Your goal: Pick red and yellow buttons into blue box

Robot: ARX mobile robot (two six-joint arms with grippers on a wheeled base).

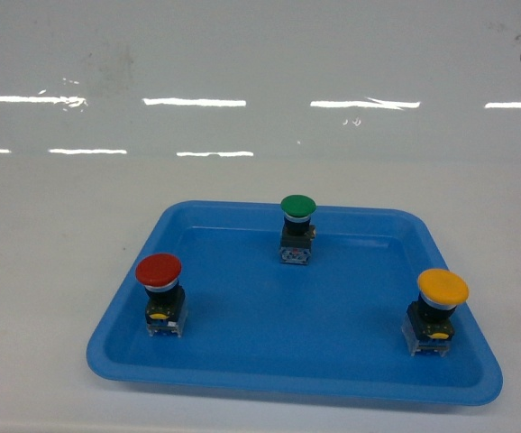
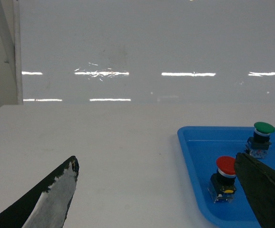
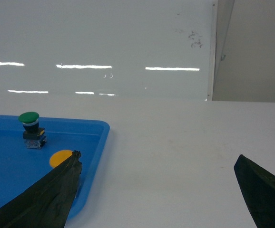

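On the white surface (image 1: 44, 271) a shallow blue tray (image 1: 242, 361) is lying, and three buttons are standing upright inside it, well apart from each other. The red button (image 1: 159, 293) is sitting near the left edge of the tray, the yellow button (image 1: 438, 309) near the right edge, and a green button (image 1: 297, 227) toward the far edge in the middle; this green one is not belonging to the task. The blue box is this same tray. The left tool (image 2: 156, 190) is hanging above the bare surface just left of the tray with its two dark fingers spread wide and nothing between them; the red button is appearing beside its right finger (image 2: 266, 190). The right tool (image 3: 156, 190) is likewise spread wide and carrying nothing, hovering over the surface to the right of the tray, while its left finger (image 3: 42, 199) is partly hiding the yellow cap. I am judging that the task is already done, since both buttons are resting in the tray.
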